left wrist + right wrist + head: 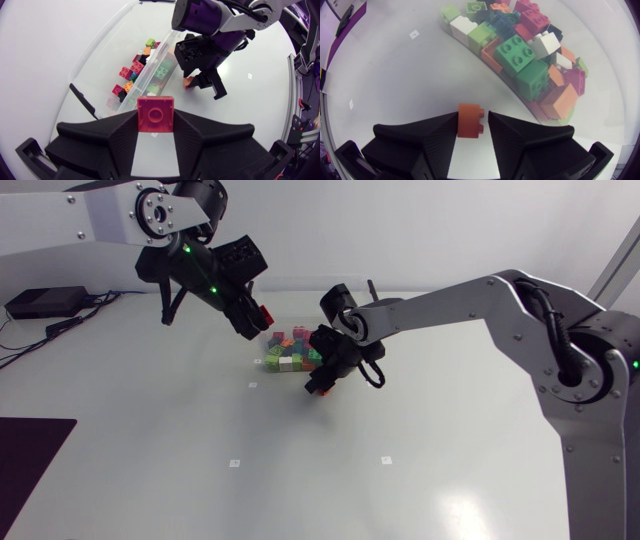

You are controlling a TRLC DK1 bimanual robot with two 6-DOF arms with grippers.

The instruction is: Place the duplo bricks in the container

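Furthest left, a dark mat point(28, 455) lay at the near edge of the white table point(150, 400). Beyond it the left arm point(120, 215) came in from the side and angled down toward the table's middle. Its left gripper point(258, 318) hung in the air over the left end of the container point(262, 355). The fingers were clamped from two sides on a red brick point(156, 114), whose face with a round stud was turned toward the wrist camera. That brick was held well above the container and touched nothing else.

The container, a clear shallow tub, stood around the middle of the table's far half. A heap of mixed bricks point(520, 50) lay in it: green, white, orange, red, pink and black. In the left wrist view they were gathered toward one end, and the rest of the floor was bare.

To the right, the right arm point(520, 310) reached in from the side and across to the container's near wall. Its right gripper point(320, 383) sat low, just outside that wall. The fingers were around an orange brick point(469, 120), with a narrow gap still showing between its studs and the right finger. This brick was outside the container, just beside its wall. Whether it touched the tabletop could not be told.
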